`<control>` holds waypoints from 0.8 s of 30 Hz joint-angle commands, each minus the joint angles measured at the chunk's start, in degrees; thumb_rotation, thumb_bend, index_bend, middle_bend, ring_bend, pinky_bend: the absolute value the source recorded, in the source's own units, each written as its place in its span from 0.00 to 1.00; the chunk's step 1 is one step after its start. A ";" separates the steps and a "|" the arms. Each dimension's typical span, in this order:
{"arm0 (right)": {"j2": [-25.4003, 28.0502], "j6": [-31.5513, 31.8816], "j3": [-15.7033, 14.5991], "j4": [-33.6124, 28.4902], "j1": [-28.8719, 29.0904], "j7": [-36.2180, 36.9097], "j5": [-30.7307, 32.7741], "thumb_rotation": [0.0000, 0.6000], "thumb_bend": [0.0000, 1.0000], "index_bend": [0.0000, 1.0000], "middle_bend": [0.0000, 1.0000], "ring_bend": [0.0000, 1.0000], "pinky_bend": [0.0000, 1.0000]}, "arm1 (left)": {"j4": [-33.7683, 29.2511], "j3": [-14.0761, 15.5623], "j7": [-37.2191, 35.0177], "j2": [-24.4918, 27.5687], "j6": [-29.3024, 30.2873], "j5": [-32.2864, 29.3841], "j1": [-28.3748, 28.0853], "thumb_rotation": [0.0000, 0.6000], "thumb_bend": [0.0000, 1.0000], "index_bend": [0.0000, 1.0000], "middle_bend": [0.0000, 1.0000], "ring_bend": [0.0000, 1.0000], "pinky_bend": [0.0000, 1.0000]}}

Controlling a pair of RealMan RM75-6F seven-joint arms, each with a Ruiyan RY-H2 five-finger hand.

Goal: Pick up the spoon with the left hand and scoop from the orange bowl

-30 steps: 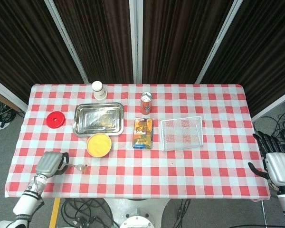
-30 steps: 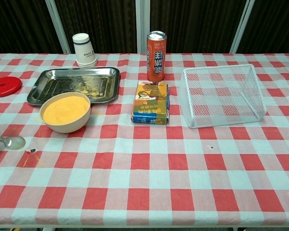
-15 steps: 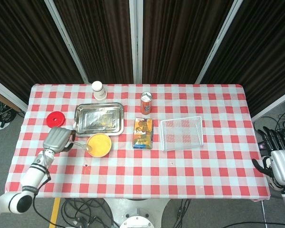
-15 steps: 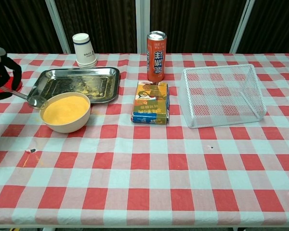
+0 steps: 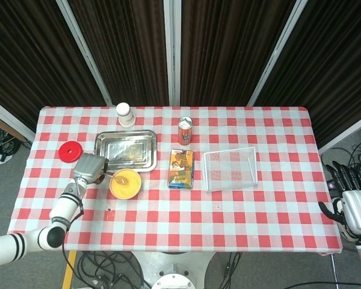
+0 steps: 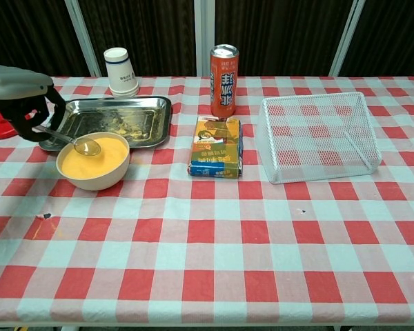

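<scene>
My left hand (image 5: 88,168) (image 6: 21,96) hovers just left of the orange bowl (image 5: 125,184) (image 6: 94,161) and grips the handle of a metal spoon (image 6: 72,141) (image 5: 114,176). The spoon slants down to the right, its bowl over the orange powder near the middle of the bowl. Whether the spoon tip touches the powder I cannot tell. My right hand (image 5: 352,205) hangs off the table's right edge with fingers spread and nothing in it; the chest view does not show it.
A steel tray (image 5: 125,150) (image 6: 110,121) lies right behind the bowl. A red lid (image 5: 70,151), a paper cup (image 6: 121,71), a soda can (image 6: 223,71), a snack box (image 6: 217,147) and a wire basket (image 6: 317,134) stand further off.
My left hand has carried the spoon from the table's front left up and rightwards. The spoon now reaches over the orange bowl. The right hand barely moved.
</scene>
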 commanded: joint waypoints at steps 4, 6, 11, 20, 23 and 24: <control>0.01 0.50 -0.05 0.46 -0.32 0.58 -0.02 1.00 0.20 0.00 0.02 0.00 0.00 | -0.91 1.40 2.20 -0.58 1.29 -3.36 -2.33 1.00 0.40 0.57 0.87 0.89 0.94; 0.03 0.39 -0.08 0.63 -0.40 0.75 0.21 1.00 0.20 0.00 0.02 0.00 0.00 | -1.47 1.85 2.55 -0.39 1.77 -3.77 -2.74 1.00 0.40 0.54 0.87 0.89 0.94; -0.01 0.42 -0.07 0.94 -0.42 1.24 0.17 1.00 0.20 0.00 0.02 0.00 0.00 | -2.59 2.91 2.72 0.22 2.52 -3.89 -3.43 1.00 0.40 0.51 0.86 0.89 0.94; 0.66 1.19 1.05 0.91 -0.36 1.43 1.01 1.00 0.21 0.00 0.02 0.00 0.00 | -1.94 4.72 0.96 0.77 3.28 -0.53 -3.33 1.00 0.41 0.51 0.87 0.89 0.94; 0.77 1.05 1.12 0.84 -0.32 1.44 1.16 1.00 0.21 0.00 0.02 0.00 0.00 | -1.00 4.87 -0.48 0.20 2.21 -0.38 -3.42 1.00 0.40 0.52 0.87 0.89 0.94; 0.81 0.99 1.10 0.82 -0.33 1.46 1.20 1.00 0.20 0.00 0.02 0.00 0.00 | -0.72 4.95 -0.79 -0.01 1.96 -0.30 -3.47 1.00 0.40 0.52 0.87 0.89 0.94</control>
